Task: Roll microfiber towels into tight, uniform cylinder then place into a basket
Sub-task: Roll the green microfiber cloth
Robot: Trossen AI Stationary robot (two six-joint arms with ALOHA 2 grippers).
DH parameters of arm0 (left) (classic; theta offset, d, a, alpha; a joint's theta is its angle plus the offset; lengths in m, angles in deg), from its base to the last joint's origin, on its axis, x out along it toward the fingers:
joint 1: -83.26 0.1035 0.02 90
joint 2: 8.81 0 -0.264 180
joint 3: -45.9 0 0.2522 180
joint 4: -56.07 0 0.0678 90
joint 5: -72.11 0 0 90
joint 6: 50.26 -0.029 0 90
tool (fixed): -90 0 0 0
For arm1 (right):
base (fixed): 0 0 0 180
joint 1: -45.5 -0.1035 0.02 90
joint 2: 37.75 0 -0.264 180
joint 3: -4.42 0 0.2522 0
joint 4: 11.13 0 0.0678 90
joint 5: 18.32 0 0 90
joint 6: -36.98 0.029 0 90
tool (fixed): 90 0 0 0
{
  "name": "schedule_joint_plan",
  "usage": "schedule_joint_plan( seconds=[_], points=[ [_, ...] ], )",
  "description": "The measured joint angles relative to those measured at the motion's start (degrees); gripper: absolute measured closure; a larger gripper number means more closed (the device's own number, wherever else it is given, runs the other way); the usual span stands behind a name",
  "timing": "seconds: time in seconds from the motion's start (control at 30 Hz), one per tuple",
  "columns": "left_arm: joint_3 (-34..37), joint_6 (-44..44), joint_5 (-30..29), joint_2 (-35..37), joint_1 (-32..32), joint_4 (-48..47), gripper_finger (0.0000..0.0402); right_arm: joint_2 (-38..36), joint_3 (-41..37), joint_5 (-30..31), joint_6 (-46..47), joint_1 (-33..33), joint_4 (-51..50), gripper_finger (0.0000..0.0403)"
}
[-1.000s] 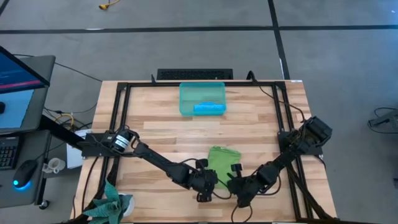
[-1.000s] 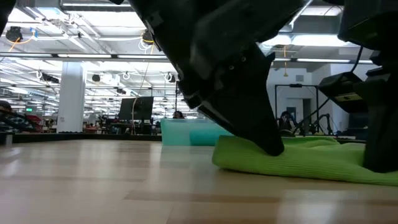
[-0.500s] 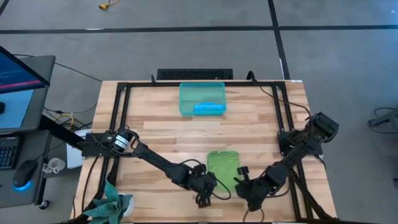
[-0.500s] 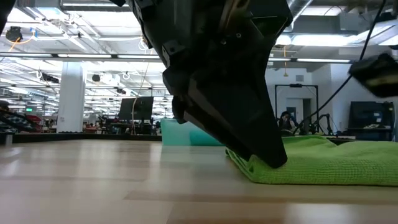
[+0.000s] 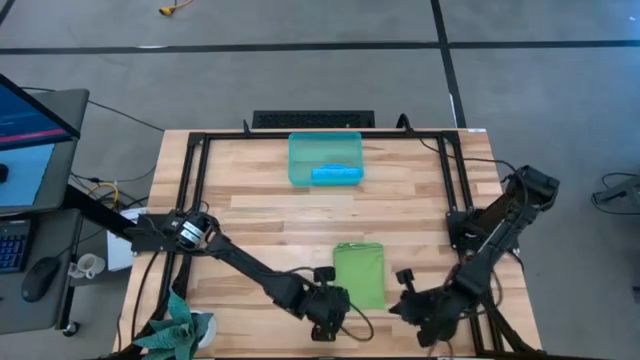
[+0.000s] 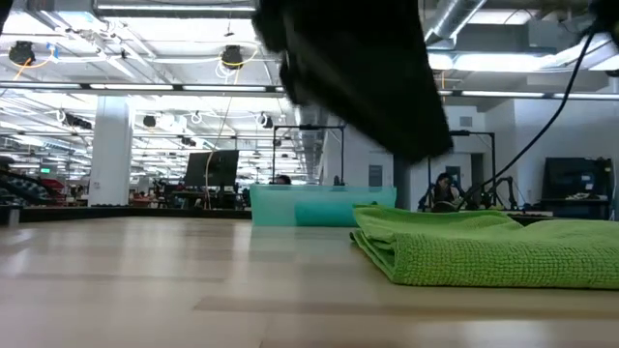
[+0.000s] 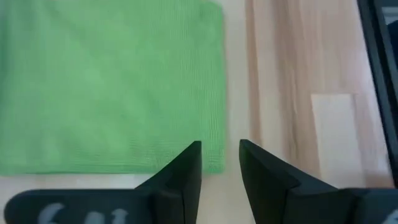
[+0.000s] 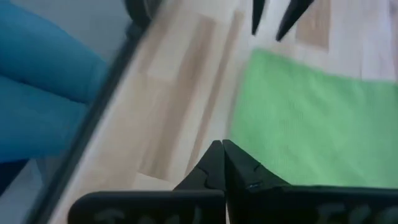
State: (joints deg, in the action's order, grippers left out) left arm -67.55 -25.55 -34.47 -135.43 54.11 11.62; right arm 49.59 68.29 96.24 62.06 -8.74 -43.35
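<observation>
The lime green towel [image 5: 360, 275] lies folded flat on the wood toward the table's near edge; the low view shows its stacked layers [image 6: 484, 251]. The sky blue towel [image 5: 336, 175] lies rolled inside the teal basket [image 5: 300, 160] at the far middle. My left gripper [image 5: 336, 300] hovers over the green towel's near left corner [image 7: 214, 163], open by a narrow gap [image 7: 219, 149] with nothing between the fingers; in the low view it hangs clear above the cloth. My right gripper [image 5: 400, 303] is shut [image 8: 221, 149], off the towel's right edge.
Black frame rails [image 5: 195, 200] run along the table's sides and far edge. A dark teal-green bunch [image 5: 180, 325] sits at the near left corner. Bare wood [image 5: 320, 215] lies between basket and green towel. A desk with monitor and mouse stands beyond the left edge.
My left gripper has lifted off the green towel's left edge and now hangs above it. My right gripper has risen and drawn back toward the table's near right corner. The towel, bunched before, now lies flat, its near end reaching farther toward the near edge.
</observation>
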Motion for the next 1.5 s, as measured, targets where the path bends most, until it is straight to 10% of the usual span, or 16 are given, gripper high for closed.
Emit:
schedule_joint_plan(
  seconds=[0.37, 0.8, 1.5],
  points=[
    [-6.32, -20.93, -25.07, 0.08, -7.86, 3.35, 0.0301, -5.68, 4.57, 12.49, -5.71, -9.74, 1.15, 0.0376],
    [-6.34, -20.13, -9.46, 0.08, -5.27, 3.33, 0.0298, -5.52, 5.77, 8.66, -10.10, -7.55, 1.33, 0.0322],
    [-3.70, -15.84, -8.06, -0.01, -3.01, 0.21, 0.0214, 9.61, 4.46, 8.33, -11.54, -2.67, 1.10, 0.0216]
  ],
)
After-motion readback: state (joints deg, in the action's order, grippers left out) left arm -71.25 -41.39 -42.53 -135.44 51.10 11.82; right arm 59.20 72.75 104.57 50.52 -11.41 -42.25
